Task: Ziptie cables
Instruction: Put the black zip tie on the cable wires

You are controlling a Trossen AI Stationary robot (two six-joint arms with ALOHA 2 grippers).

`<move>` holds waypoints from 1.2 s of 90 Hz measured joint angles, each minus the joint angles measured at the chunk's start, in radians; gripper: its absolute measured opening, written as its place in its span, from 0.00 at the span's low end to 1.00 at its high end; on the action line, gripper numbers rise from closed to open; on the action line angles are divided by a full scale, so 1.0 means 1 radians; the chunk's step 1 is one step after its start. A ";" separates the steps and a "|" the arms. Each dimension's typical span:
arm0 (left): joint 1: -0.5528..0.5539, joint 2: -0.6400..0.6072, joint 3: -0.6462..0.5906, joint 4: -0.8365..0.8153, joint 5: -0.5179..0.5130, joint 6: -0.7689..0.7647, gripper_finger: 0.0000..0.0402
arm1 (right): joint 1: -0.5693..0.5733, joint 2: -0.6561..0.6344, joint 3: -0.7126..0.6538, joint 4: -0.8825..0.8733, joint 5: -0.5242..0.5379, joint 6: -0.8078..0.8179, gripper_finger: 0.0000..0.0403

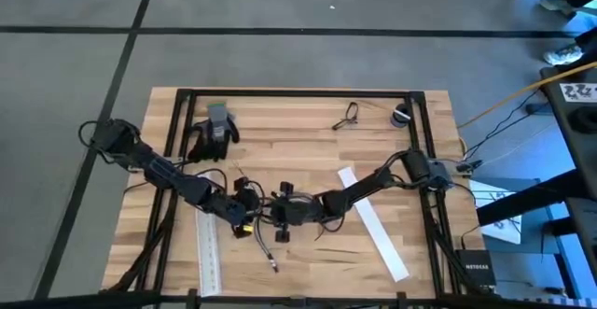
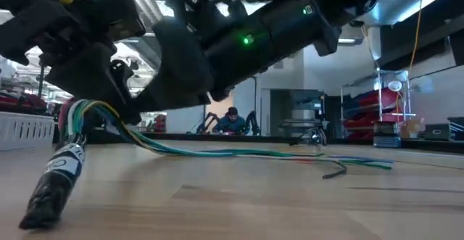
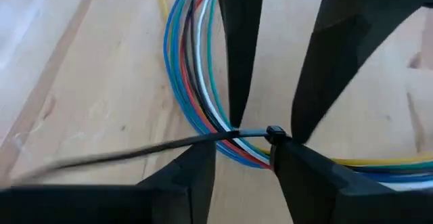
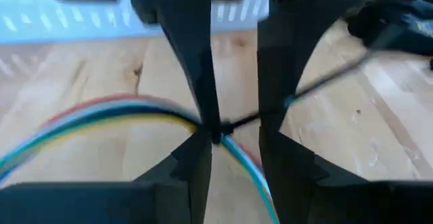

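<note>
place: robotics lab/workshop | cues: taped concrete floor; wooden workbench; equipment racks

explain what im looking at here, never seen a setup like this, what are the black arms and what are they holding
Two robot arms work at a wooden table. One picture looks straight down, one sits at table height, and two come from cameras on the wrists. The left gripper and right gripper meet near the table's middle over the cables, a bundle of coloured wires. A black zip tie is looped around the bundle, and each gripper's fingers straddle it. Whether they pinch it is unclear. White strips, gloves and glasses lie nearby.
</note>
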 joint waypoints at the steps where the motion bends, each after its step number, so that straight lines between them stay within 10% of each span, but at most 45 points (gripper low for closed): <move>1: -0.001 0.000 0.001 -0.001 0.001 0.000 0.33 | 0.000 0.001 0.000 -0.003 0.001 0.000 0.27; 79: -0.034 -0.052 0.097 -0.206 0.003 -0.038 0.33 | 0.000 0.001 0.002 -0.050 -0.003 -0.002 0.27; 108: 0.029 -0.016 0.091 -0.193 0.002 -0.087 0.40 | 0.009 -0.062 0.048 -0.369 -0.120 -0.038 0.27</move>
